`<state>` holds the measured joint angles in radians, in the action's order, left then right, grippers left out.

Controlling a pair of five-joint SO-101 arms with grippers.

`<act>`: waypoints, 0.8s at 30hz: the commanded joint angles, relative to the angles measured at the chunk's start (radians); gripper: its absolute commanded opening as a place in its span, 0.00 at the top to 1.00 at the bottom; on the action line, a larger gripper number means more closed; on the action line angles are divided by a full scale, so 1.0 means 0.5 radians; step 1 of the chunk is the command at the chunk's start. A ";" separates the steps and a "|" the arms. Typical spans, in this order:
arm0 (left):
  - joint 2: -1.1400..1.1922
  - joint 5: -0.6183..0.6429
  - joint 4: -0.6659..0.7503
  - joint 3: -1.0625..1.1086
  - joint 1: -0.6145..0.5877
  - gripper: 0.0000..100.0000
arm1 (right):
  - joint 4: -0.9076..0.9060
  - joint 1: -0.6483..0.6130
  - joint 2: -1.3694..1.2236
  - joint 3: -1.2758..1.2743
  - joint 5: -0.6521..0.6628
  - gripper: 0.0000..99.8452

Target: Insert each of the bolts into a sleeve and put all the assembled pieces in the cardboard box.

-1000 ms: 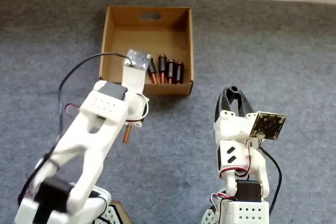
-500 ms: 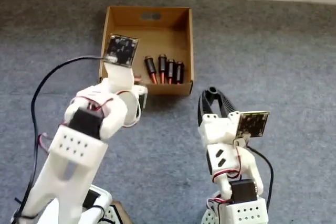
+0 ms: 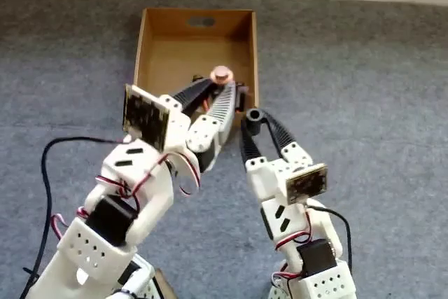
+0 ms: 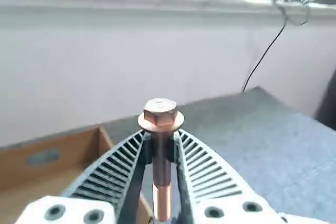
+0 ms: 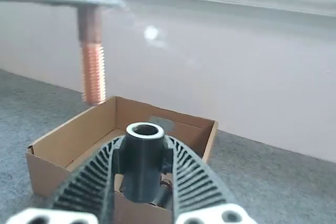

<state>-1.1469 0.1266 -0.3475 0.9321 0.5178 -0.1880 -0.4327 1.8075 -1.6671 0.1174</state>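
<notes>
Copper-coloured metal, the bolt looks small, light and fully stiff. We judge its smooth shank could slip or twist between ribbed fingers. The sound hold is on the shank just under the flanged head, leaving the threaded end free. That is where the left gripper is clamped on it, head up, raised over the cardboard box, which sits toward the far edge of the tabletop. The sleeve is a dark rigid tube, likely light too and not fragile. It wants holding round its outer wall with the bore left open, and the right gripper is closed on it that way, upright, just in front of the box's near right corner. From the right wrist we see the bolt's thread higher than the sleeve's mouth and off to its side, not yet lined up. Compared with a second ago, the left arm has swung up from a low pose in front of the box, where the bolt pointed down. The right arm has moved sideways toward the left one, so the two grippers now stand close together. The assembled pieces in the box, plain then, are now mostly hidden behind the left gripper.
</notes>
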 commanded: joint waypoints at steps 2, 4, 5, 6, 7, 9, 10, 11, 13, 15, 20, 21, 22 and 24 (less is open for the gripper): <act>-0.057 0.018 0.331 0.011 0.094 0.99 | 0.054 -0.041 0.026 0.100 0.034 0.99; -0.054 0.018 0.331 0.014 0.094 0.99 | 0.054 -0.038 0.026 0.097 -0.012 0.99; -0.054 0.018 0.331 0.014 0.094 0.99 | 0.054 -0.038 0.026 0.094 -0.037 0.99; -0.054 0.018 0.331 0.017 0.094 0.99 | 0.054 -0.038 0.026 0.094 -0.046 0.99; -0.051 0.018 0.331 0.017 0.094 0.99 | 0.054 -0.038 0.026 0.094 -0.052 0.99; -0.051 0.018 0.334 0.017 0.097 0.99 | 0.054 -0.038 0.026 0.097 -0.049 0.99; -0.051 0.018 0.334 0.017 0.097 0.99 | 0.054 -0.038 0.026 0.097 -0.049 0.99; -0.048 0.018 0.334 0.020 0.094 0.99 | 0.054 -0.038 0.026 0.097 -0.049 0.99; -0.023 0.018 0.341 0.054 0.084 0.99 | 0.054 -0.038 0.026 0.097 -0.049 0.99; 0.044 0.018 0.341 0.057 0.081 0.99 | 0.054 -0.038 0.026 0.097 -0.049 0.99; 0.213 0.018 0.433 0.057 0.094 0.99 | 0.048 -0.038 0.026 0.094 -0.049 0.99; 0.235 0.018 0.463 0.060 0.087 0.99 | 0.044 -0.038 0.026 0.094 -0.049 0.99; 0.253 0.018 0.473 0.060 0.084 0.99 | 0.044 -0.038 0.026 0.094 -0.049 0.99; 0.287 0.018 0.473 0.063 0.087 0.99 | 0.044 -0.038 0.026 0.094 -0.049 0.99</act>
<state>-1.0180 0.1266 -0.1450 0.9689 0.5516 -0.1880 -0.4419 1.8075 -1.6671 0.1020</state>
